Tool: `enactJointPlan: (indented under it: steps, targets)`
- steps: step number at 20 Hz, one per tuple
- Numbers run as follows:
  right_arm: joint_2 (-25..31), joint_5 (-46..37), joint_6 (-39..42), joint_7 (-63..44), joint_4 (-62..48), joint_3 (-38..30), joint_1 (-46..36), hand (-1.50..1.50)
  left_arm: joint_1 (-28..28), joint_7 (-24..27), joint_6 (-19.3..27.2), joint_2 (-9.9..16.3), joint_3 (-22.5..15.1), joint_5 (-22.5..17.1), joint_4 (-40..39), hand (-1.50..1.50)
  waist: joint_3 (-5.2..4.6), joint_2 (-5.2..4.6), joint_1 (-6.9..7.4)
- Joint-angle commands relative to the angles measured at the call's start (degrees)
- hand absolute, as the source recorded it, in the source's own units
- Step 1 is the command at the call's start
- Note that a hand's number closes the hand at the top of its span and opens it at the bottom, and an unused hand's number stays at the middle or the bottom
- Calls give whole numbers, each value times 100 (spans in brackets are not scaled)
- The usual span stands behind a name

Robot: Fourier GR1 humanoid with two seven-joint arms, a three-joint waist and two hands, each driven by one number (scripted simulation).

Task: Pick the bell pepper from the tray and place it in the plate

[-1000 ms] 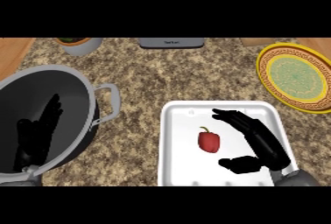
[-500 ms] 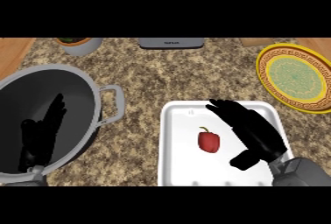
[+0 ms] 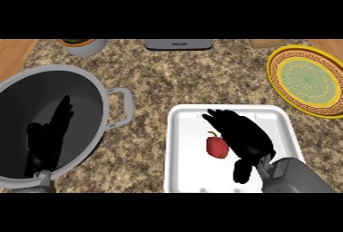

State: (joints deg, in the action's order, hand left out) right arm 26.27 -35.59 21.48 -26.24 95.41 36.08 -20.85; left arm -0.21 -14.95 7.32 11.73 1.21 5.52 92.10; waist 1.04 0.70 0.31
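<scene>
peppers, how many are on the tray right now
1. The pepper lies mid-tray, just left of the right hand. The hand hides part of the tray, so another could be underneath.

You see the red bell pepper [image 3: 216, 147] lying in the white tray [image 3: 184, 176], with the right hand [image 3: 242, 137] over the tray just beside it, fingers extended toward the tray's far edge and thumb hanging down. The yellow-rimmed plate [image 3: 288, 61] sits at the upper right, well apart. Your left hand [image 3: 50, 136] rests open, fingers up, over the large dark pot [image 3: 94, 86] at left.
</scene>
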Motion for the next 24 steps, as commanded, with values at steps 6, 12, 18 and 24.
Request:
enactJointPlan:
  steps: [6, 12, 18, 24]
  targets:
    - [-389, -165, 291, -155, -502, -50, -96, -150, -135, 122, 36, -599, -138, -28, -634, 0, -107, -86, -43]
    - [-849, -389, 428, -379, -784, 59, -275, -150, -136, -86, -123, -562, -40, 1, -454, 0, -106, -82, -14]
    - [-605, -407, 370, 141, -949, -222, -116, -150, -60, -20, -58, -759, -126, 175, -493, 0, -104, -85, -44]
    - [-983, -775, 133, 221, -1584, 14, -94, -150, 118, 185, -178, -812, -72, 174, -432, 0, -105, -92, 4]
